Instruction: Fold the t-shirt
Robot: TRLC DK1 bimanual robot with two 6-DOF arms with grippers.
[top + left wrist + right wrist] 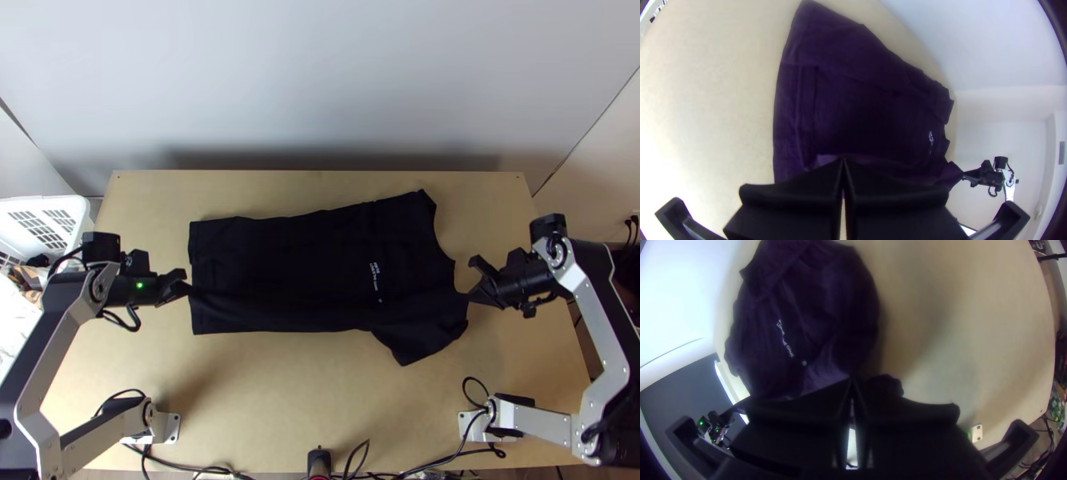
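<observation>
The black t-shirt point(288, 264) lies spread sideways across the table, its hem end at the left and its neck end at the right, one sleeve slanting toward the near edge. My left gripper point(186, 290) is shut on the hem end, and a raised ridge of cloth runs inward from there. At the neck end, near that sleeve, my right gripper point(472, 296) is shut on the cloth. In the left wrist view the fingers of the left gripper point(843, 161) meet over the t-shirt point(862, 115). The right gripper point(852, 381) pinches the t-shirt point(827, 329) in the right wrist view.
A white basket point(48, 210) stands at the table's left edge. Bare wooden table point(280, 384) lies between the t-shirt and the near edge, where black cables point(432, 462) run. A pale wall point(320, 88) rises behind the far edge.
</observation>
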